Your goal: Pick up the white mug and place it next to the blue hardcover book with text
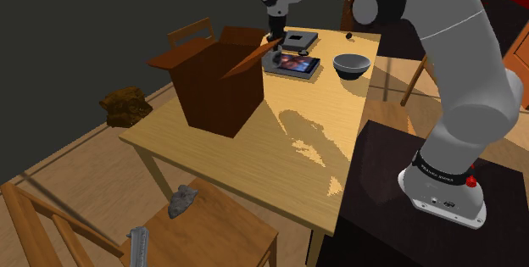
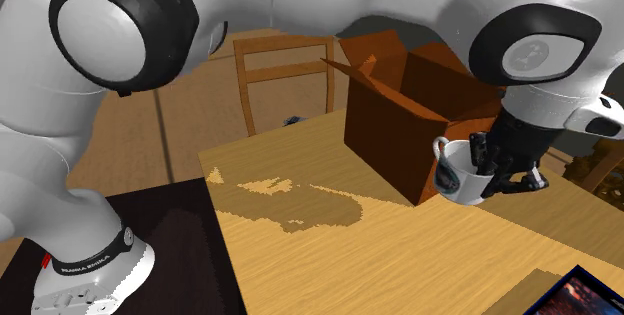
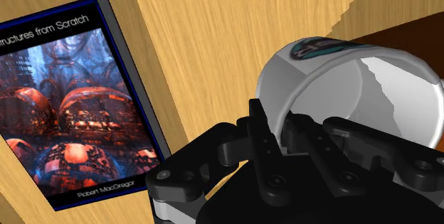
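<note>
The light wooden table has a broad bare stretch between the black box stand and the things at its far end. The white arm with dark joints arches from the stand over this stretch. In the shoulder view, its wrist comes down just past the open brown cardboard box, and one raised flap points at the hand.

The blue hardcover book with a dark red picture cover lies flat near the table's far edge, close to the box's far corner. A grey flat book lies just behind it. The dark round bowl stands apart from it, toward the shoulder view's right, with bare wood between them.

The black two-finger gripper is closed narrowly on the wall of the white mug with a small picture on its side. One finger is inside the rim and one is outside. In the second exterior view the mug hangs in the gripper clear of the tabletop. It is just in front of the box's near corner, and its handle is turned away from the fingers.

From the wrist, a strip of bare wood separates the mug from the book, whose long edge runs alongside it. A corner of the book shows at the second exterior view's lower right, with open table between it and the mug.
</note>
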You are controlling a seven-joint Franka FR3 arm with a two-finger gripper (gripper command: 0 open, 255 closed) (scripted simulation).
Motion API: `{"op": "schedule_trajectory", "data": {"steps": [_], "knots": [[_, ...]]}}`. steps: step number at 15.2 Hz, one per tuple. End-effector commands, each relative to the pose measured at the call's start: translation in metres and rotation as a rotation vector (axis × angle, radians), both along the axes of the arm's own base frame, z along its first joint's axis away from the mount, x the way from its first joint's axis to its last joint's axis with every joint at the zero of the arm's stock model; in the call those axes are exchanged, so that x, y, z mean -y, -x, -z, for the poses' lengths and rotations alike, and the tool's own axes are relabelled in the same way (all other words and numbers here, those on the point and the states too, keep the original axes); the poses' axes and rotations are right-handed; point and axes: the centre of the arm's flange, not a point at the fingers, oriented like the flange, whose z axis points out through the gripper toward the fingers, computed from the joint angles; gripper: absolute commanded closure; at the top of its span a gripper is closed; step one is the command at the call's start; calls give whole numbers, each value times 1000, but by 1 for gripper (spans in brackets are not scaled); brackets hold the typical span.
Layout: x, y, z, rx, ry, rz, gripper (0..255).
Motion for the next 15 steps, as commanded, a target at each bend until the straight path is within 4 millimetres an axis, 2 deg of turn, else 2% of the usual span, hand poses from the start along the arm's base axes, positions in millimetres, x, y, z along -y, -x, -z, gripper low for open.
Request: {"op": "schedule_trajectory", "data": {"steps": [1, 2, 15], "knots": [[10, -24, 2, 0, -1, -2, 255], [14, -33, 2, 0, -1, -2, 255], [14, -33, 71, 0, -1, -2, 255]]}}
